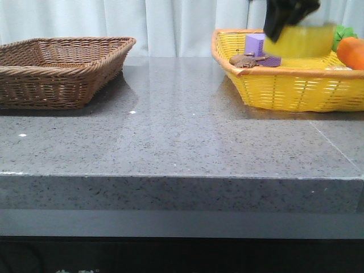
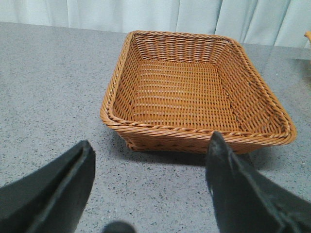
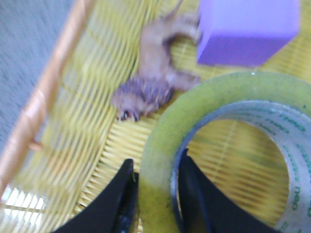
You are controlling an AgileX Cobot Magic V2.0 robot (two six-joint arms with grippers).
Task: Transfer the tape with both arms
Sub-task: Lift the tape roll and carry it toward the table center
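The tape [image 3: 228, 145] hangs above the yellow basket [image 1: 296, 91], its wall pinched by the right hand [image 3: 155, 194], near the purple cube [image 3: 248, 29] and a brown toy animal [image 3: 155, 73]. The left hand [image 2: 150, 189], released, faces the brown wicker basket [image 2: 194, 92] on the desk [image 1: 182, 142].

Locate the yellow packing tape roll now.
Front view, far right: the yellow packing tape roll hangs in the right gripper above the yellow wicker basket, beside the purple cube.
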